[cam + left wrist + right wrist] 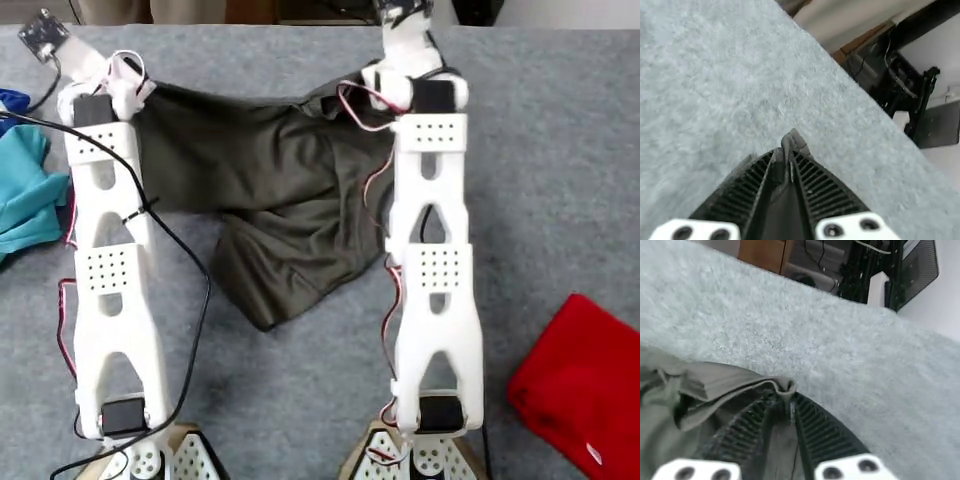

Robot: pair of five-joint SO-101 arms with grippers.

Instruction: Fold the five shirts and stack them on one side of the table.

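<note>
Left gripper: jaws clamped on a small nub of the olive shirt. Right gripper: jaws clamped on a folded edge of the same shirt. In the high view the two pinch points sit on the shirt's top edge, upper left and upper centre of frame. The held edge, the long axis, therefore runs left-right between them. The rest trails down-frame toward the bases, bunched, ending mid-frame. Both arms are on it and neither is nearer. Likely next: carry that edge down-frame together. Teal shirt is at left edge, red shirt lower right, both apart.
</note>
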